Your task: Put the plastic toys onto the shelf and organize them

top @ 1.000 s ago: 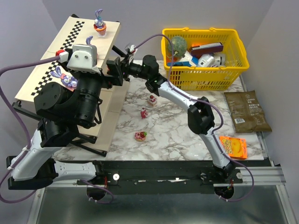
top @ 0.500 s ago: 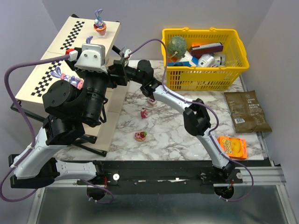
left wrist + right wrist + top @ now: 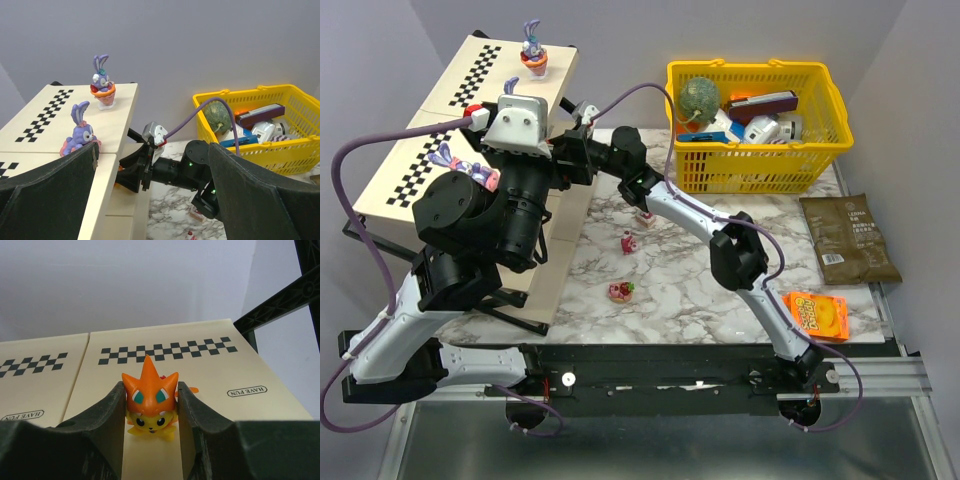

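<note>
My right gripper [image 3: 151, 390] is clenched on the orange figurine [image 3: 150, 399]. One finger presses each side of its spiky orange hood, and the central spike stands upright above my fingertips. The small yellow face below the hood looks back at my wrist camera. The toy sits at the very tips, not deep between the fingers. Under it lies a beige panel of the shelf [image 3: 200, 375], with a black-and-white checkered strip just beyond the toy. Whether its feet touch the panel I cannot tell. From above, this arm reaches from the near right across the marble table [image 3: 700, 290] to the right edge of the shelf, which fills the far left.

My left gripper [image 3: 152, 150] is released, its fingers spread wide with nothing between them, raised over the shelf's right side. On the upper panel a purple rabbit on a pink doughnut [image 3: 80, 136] sits just beyond my left finger. Farther back a purple rabbit in an orange cup [image 3: 102, 90] stands upright near the far edge.

On the table, right of the shelf, three small reddish toys lie apart in a loose line: the far figurine [image 3: 646, 214], the middle figurine [image 3: 628, 241] and the near figurine [image 3: 621, 291]. At the far right stands the yellow basket [image 3: 760, 165]. An orange snack packet [image 3: 818, 315] lies at the near right.
</note>
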